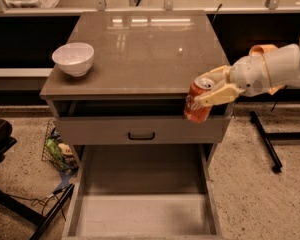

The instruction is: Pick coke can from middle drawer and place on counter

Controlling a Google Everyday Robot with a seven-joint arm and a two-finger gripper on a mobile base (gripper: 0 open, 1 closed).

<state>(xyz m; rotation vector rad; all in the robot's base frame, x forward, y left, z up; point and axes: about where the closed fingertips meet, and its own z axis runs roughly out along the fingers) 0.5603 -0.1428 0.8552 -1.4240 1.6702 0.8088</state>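
Observation:
My gripper (210,90) is shut on the coke can (198,103), a red can with a silver top, held tilted in the air. It hangs at the front right corner of the counter (145,49), its top level with the slab's edge. The white arm reaches in from the right. Below, the middle drawer (142,204) stands pulled out, its grey floor bare. The can is well above the drawer, in front of the dark gap under the counter.
A white bowl (73,58) sits at the counter's left edge. A closed drawer front with a black handle (141,135) lies below the counter. A yellow cloth (262,49) shows behind the arm. A wire basket (57,149) and black stands are on the floor.

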